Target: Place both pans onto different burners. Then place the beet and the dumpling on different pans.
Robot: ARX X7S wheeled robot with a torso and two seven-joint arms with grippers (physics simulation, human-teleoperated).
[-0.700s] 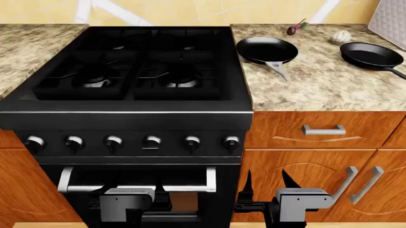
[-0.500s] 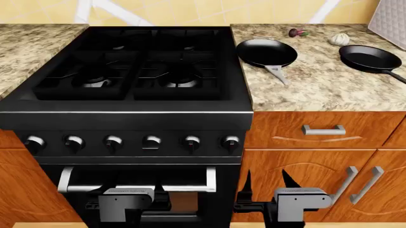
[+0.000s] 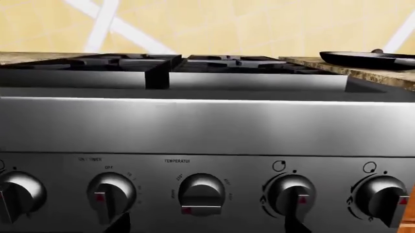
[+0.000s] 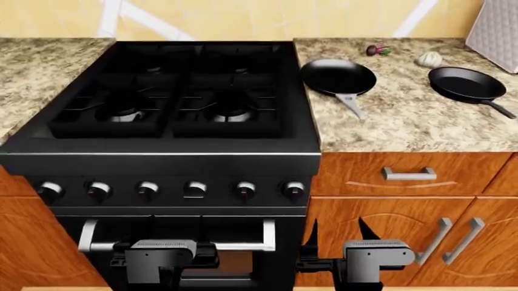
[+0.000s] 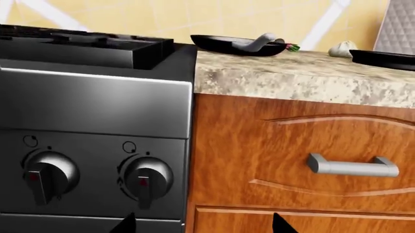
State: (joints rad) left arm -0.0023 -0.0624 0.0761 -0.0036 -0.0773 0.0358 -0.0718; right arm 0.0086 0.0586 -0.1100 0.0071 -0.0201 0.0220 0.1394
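Observation:
Two black pans lie on the granite counter to the right of the stove: one with a silver handle [image 4: 338,76] [image 5: 227,43] next to the stove, one with a black handle [image 4: 465,83] [image 5: 382,57] further right. Behind them lie the purple beet [image 4: 375,50] and the off-white dumpling [image 4: 429,59] [image 5: 341,48]. The burners [image 4: 125,114] [image 4: 230,113] are bare under their grates. My left gripper [image 4: 174,233] [image 3: 206,225] hangs open low before the oven door. My right gripper [image 4: 338,225] [image 5: 202,224] is open before the cabinet beside the stove. Both hold nothing.
The stove's knob row [image 4: 194,189] and oven handle [image 4: 242,245] face my grippers. A drawer handle [image 4: 409,174] and cabinet door handles [image 4: 453,236] are at the right. A quilted grey object [image 4: 498,30] stands at the counter's back right corner.
The head view has shifted, so stove and counter sit a little lower in the frame. The beet has settled on the counter. Both grippers stay open and low.

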